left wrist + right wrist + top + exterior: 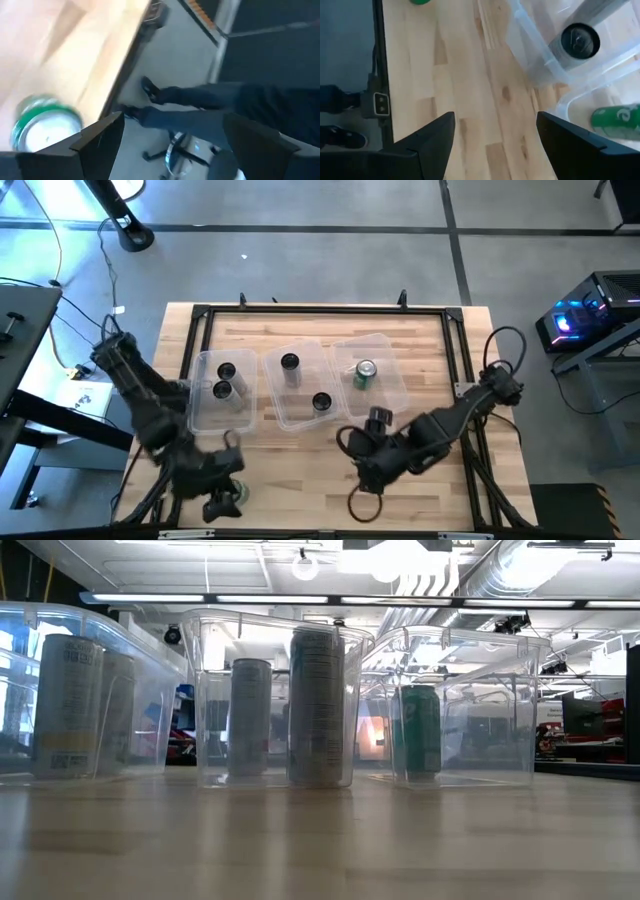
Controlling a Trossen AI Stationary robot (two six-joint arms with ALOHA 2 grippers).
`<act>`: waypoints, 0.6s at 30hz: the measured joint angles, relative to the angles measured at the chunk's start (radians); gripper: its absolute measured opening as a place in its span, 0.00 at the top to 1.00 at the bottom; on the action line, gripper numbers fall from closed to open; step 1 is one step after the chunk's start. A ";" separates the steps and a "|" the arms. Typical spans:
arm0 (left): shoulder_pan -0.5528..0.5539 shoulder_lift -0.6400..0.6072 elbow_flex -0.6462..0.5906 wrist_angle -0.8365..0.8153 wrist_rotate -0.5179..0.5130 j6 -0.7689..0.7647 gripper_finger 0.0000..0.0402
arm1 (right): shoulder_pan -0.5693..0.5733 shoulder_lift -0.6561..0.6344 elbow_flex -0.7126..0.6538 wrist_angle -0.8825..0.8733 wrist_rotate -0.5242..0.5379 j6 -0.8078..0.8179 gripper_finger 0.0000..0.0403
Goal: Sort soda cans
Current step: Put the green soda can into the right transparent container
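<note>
At the table's near left edge, the left gripper [222, 502] stood with its fingers spread wide, holding nothing, a green can [236, 492] just beside it on the wood. Three clear tubs [300, 420] sat mid-table: two pale cans [223, 380] in the left one, two silver cans [290, 366] in the middle, another green can [364, 372] in the right. Nearby, the right gripper [495, 135] hung open and empty over bare boards.

Both dark arms bent low, claws spread.

The left claw [225, 502] hangs near the front-left edge of the wooden tabletop [300, 470], fingers [100, 140] apart on nothing. The right claw [365, 480] sits at front centre, its fingers [432, 137] likewise parted and empty.
</note>
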 joint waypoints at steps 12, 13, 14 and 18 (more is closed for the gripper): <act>-0.160 0.189 0.054 -0.303 -0.122 -0.125 0.17 | 0.093 0.001 0.000 -0.032 0.221 0.239 0.32; -0.155 0.197 0.062 -0.315 -0.130 -0.112 0.17 | 0.091 0.001 0.000 -0.032 0.226 0.248 0.32; -0.151 0.205 0.070 -0.322 -0.141 -0.098 0.17 | 0.087 0.001 0.000 -0.032 0.226 0.251 0.32; -0.149 0.226 0.112 -0.415 -0.175 -0.041 0.17 | 0.071 0.001 0.000 -0.031 0.225 0.265 0.32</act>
